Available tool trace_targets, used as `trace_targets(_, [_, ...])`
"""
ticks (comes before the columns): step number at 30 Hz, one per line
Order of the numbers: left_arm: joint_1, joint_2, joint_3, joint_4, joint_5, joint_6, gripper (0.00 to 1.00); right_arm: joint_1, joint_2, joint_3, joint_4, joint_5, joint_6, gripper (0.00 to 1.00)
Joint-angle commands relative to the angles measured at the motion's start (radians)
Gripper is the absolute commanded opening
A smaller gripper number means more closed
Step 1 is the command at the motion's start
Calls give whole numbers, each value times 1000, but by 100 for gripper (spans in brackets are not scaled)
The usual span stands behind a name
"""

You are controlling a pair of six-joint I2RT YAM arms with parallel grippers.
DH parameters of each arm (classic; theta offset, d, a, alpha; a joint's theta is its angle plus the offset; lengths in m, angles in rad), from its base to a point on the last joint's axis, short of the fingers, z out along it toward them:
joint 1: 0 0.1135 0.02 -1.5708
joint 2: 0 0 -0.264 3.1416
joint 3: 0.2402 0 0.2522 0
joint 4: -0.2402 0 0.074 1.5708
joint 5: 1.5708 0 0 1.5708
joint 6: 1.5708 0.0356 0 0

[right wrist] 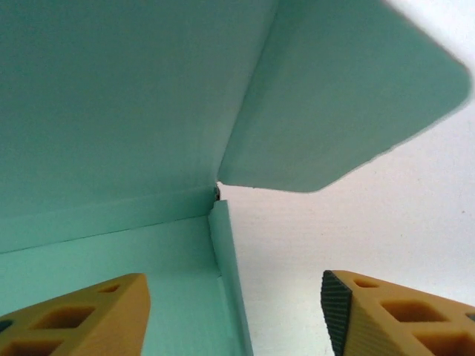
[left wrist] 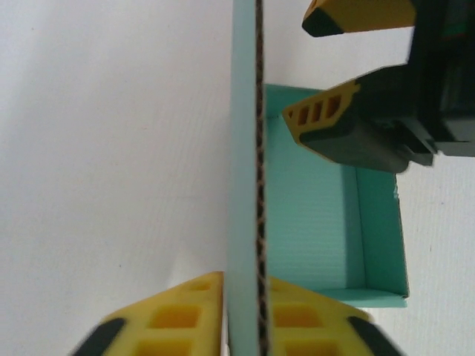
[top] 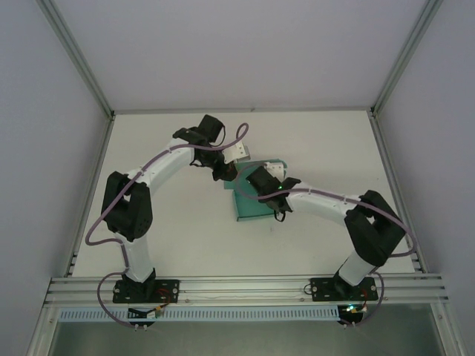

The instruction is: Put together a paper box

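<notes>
The paper box, a teal-green piece of thin corrugated card folded into a shallow open tray, lies near the middle of the white table, and both pincers meet at its far end.

From above, the left gripper sits at the tray's far left corner and the right gripper is just beside it, over the far edge.

In the left wrist view, the left gripper has its two yellow fingers on either side of the upright panel of the paper box, which is seen edge-on. The pads lie against both faces of the card with no gap showing, so the jaws are nearly closed and pinch that panel. Beyond the panel the tray opens to the right, its floor plain teal card ringed by low walls. The right gripper hangs over the tray's far end, one orange finger above the floor.

In the right wrist view, the right gripper stands wide open with nothing held. Its left finger is over the tray floor and its right finger is over the table, with the low side wall of the paper box between them. A rounded flap juts out above.
</notes>
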Motion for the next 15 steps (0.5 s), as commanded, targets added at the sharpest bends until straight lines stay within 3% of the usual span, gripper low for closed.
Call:
trace_targets(1, [4, -18, -4, -7, 32, 23, 33, -4, -61, -27, 6, -33, -13, 69])
trace_targets(5, [5, -21, -5, -10, 4, 16, 63, -8, -182, -97, 43, -43, -92, 82])
trace_targets(7, [6, -32, -14, -9, -12, 16, 100, -18, -251, -116, 60, -48, -196, 88])
trace_targets(10, [11, -63, -29, -5, -58, -10, 100, -66, -342, -106, 47, -147, -366, 100])
trace_targets(15, [20, -140, -123, 37, -103, -68, 100, -214, -410, -49, 59, -430, -665, 100])
